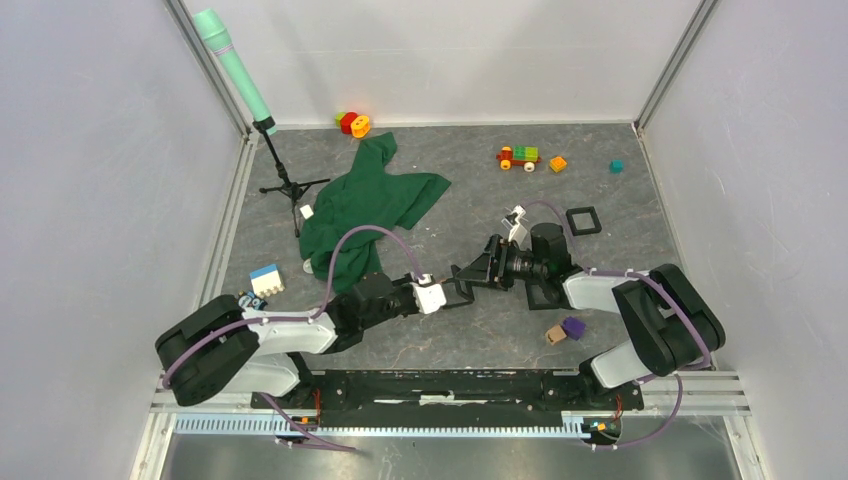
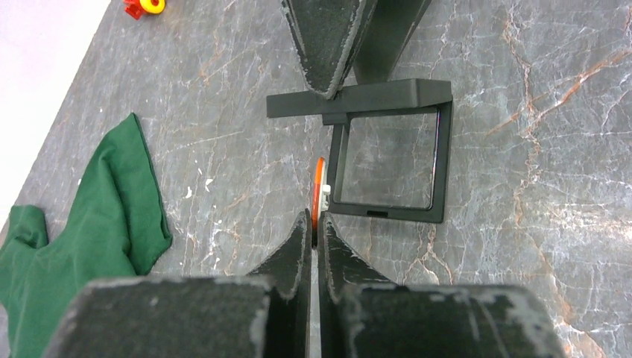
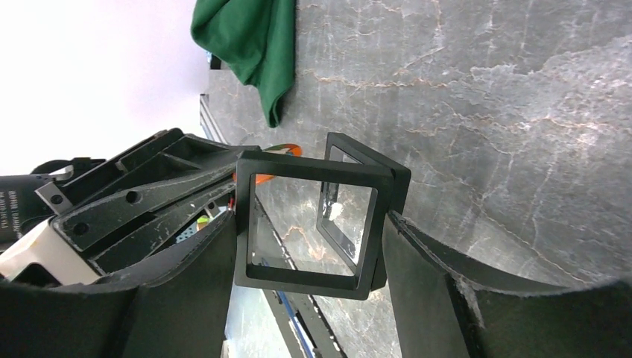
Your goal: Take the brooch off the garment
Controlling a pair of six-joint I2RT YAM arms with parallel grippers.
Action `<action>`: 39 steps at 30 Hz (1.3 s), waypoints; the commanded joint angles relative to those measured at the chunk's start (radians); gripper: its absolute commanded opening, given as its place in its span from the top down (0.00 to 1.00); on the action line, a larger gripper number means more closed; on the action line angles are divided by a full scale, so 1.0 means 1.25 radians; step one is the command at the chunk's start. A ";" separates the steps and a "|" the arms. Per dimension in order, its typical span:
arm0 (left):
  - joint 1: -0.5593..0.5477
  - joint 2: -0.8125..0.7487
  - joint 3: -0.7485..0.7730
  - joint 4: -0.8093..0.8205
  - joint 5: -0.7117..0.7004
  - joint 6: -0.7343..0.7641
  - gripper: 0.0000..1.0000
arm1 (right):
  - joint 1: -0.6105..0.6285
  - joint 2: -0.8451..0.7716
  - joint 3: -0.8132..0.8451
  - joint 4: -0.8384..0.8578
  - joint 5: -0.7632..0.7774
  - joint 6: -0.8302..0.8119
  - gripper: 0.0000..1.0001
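Note:
The green garment point(image 1: 370, 200) lies crumpled at the back left of the table, also seen in the left wrist view point(image 2: 89, 224) and the right wrist view point(image 3: 250, 37). My left gripper point(image 2: 314, 220) is shut on the brooch point(image 2: 320, 190), which shows edge-on as a thin orange sliver with a small white nub. It hangs clear of the cloth, mid-table. My right gripper point(image 3: 311, 224) is closed on a hinged black square frame point(image 3: 313, 168), held open right beside the brooch. In the top view the two grippers, left point(image 1: 452, 292) and right point(image 1: 470, 275), meet tip to tip.
A second black frame point(image 1: 583, 220) lies behind the right arm. A toy train point(image 1: 518, 157), an orange block point(image 1: 557, 163) and a teal block point(image 1: 616, 166) sit at the back. A microphone stand point(image 1: 285, 185) is back left. A purple block point(image 1: 572, 326) lies near the right base.

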 commanded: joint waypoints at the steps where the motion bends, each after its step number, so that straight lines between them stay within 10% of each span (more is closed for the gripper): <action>1: -0.003 0.024 -0.004 0.132 0.032 0.030 0.98 | -0.003 0.000 -0.003 0.095 -0.039 0.037 0.37; 33: -0.010 0.137 0.057 0.171 0.074 0.038 0.97 | -0.003 0.014 -0.004 0.108 -0.032 0.041 0.38; 39: -0.015 0.141 0.063 0.130 0.091 0.045 0.73 | -0.002 0.012 -0.005 0.107 -0.026 0.041 0.38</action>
